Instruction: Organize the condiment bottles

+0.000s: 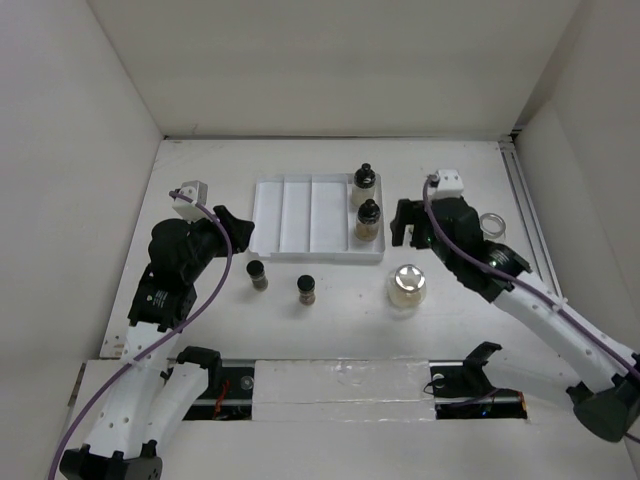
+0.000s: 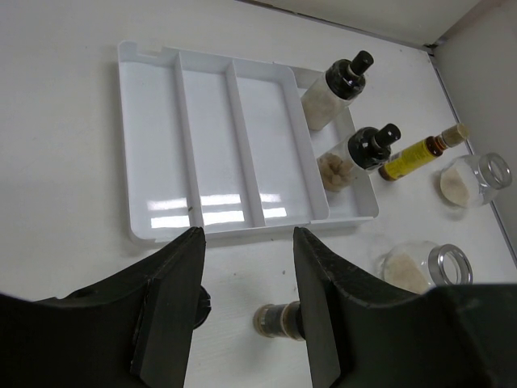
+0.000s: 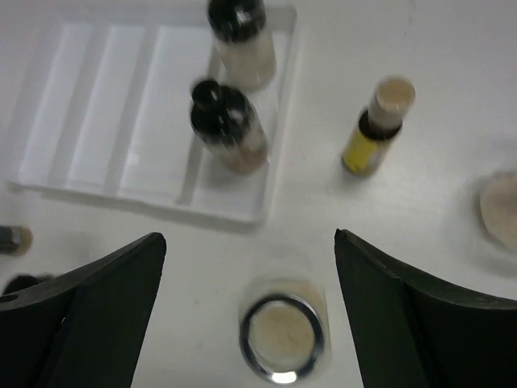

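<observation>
The condiment bottles are spread around a white tray (image 1: 300,215). Two black-capped bottles, one pale (image 1: 364,185) and one brown (image 1: 367,221), stand in its right compartment. Two small dark bottles (image 1: 258,275) (image 1: 306,290) stand on the table in front of it. One clear jar (image 1: 407,287) stands right of those and another (image 1: 493,225) at the far right. A slim yellow bottle (image 3: 376,125) stands right of the tray. My left gripper (image 2: 248,242) hovers open and empty at the tray's front left. My right gripper (image 3: 250,242) is wide open above the near jar (image 3: 283,335), holding nothing.
White walls close in the table on the left, back and right. A metal rail (image 1: 525,210) runs along the right side. The tray's three left compartments (image 2: 210,137) hold nothing. The arm bases and cables sit along the near edge.
</observation>
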Controlling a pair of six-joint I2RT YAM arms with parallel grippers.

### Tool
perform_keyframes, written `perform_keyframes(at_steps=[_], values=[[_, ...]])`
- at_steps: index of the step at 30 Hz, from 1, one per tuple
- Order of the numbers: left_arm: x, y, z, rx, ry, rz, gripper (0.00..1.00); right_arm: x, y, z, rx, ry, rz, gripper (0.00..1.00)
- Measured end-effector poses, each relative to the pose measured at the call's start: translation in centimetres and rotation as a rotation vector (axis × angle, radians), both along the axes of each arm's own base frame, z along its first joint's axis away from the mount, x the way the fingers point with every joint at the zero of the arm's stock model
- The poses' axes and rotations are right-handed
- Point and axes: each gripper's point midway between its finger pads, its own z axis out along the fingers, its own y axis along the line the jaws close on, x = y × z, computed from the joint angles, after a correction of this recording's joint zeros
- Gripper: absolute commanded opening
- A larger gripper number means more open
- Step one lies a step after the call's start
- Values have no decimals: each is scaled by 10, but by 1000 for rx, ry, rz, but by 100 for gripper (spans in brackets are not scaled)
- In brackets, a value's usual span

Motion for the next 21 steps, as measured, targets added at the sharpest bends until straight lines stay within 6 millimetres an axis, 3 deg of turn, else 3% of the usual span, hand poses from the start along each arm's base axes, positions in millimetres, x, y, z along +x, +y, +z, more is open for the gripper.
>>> perform_keyframes(at_steps=[4, 6, 8, 21], values=[[0, 0, 0, 0, 0, 0, 43, -46, -25, -60, -37, 157, -13, 100], [0, 0, 0, 0, -1, 0, 43, -67, -26, -89, -83, 250, 8, 100], [-1, 0, 1, -1, -4, 0, 43, -79, -22, -104, -114, 310, 27, 100], [-4, 1, 6, -5, -23, 0, 43, -79, -28, -148, -158, 439, -27, 99]])
